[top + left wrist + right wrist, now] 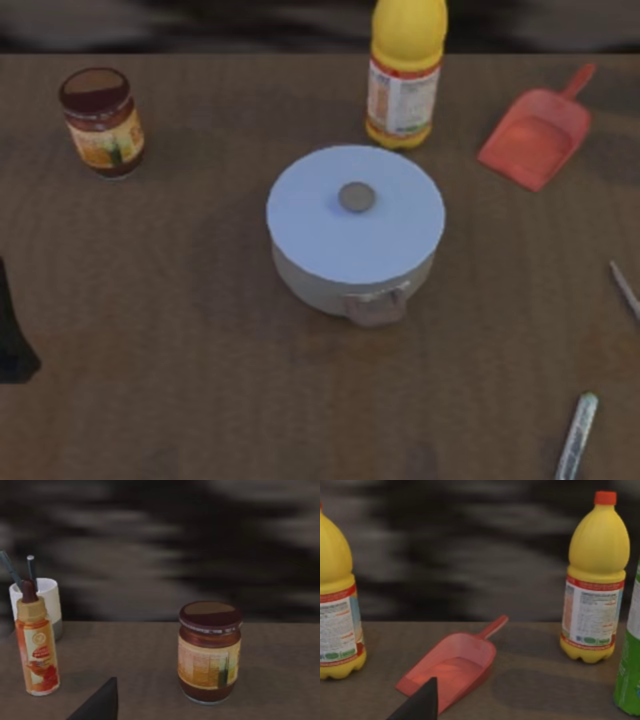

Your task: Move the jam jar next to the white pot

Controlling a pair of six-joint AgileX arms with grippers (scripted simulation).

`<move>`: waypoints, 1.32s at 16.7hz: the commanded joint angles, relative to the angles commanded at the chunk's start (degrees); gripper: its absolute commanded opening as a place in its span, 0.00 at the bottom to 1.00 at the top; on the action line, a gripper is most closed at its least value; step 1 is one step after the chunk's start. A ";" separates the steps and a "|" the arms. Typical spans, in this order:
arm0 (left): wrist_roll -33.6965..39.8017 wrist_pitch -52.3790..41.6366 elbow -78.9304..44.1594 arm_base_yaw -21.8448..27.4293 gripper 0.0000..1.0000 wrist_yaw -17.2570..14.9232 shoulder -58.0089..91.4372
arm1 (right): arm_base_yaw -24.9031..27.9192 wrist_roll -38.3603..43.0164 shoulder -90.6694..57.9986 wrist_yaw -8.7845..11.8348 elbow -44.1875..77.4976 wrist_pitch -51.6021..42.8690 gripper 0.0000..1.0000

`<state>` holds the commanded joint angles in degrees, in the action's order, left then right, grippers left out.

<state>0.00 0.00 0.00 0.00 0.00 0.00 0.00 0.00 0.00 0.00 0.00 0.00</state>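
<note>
The jam jar (102,122), with dark red jam, a brown lid and a yellow-orange label, stands upright at the table's far left. In the left wrist view the jam jar (209,652) stands free, a little ahead of the camera. The white pot (355,230), with a flat bluish lid, a grey knob and a grey handle, sits mid-table, well right of the jar. My left arm (12,345) shows as a dark shape at the left edge, nearer the front than the jar. A dark part of my left gripper (97,706) is apart from the jar. Only a dark part of my right gripper (417,705) shows.
A tall yellow bottle (405,70) stands just behind the pot and a red scoop (537,130) lies at the back right. A pen-like stick (577,435) lies front right. An orange sauce bottle (36,647) and a white cup (42,605) stand left of the jar.
</note>
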 joint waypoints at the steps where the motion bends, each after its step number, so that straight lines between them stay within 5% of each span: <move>1: 0.00 0.00 0.00 0.00 1.00 0.00 0.00 | 0.00 0.00 0.00 0.00 0.00 0.00 1.00; 10: -3.57 -8.84 -13.44 0.18 1.00 -1.48 16.80 | 0.00 0.00 0.00 0.00 0.00 0.00 1.00; 22: -16.52 -41.43 -66.62 0.95 1.00 -6.80 79.39 | 0.00 0.00 0.00 0.00 0.00 0.00 1.00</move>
<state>-16.52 -41.43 -66.62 0.95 -6.80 79.39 0.00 0.00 0.00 0.00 0.00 0.00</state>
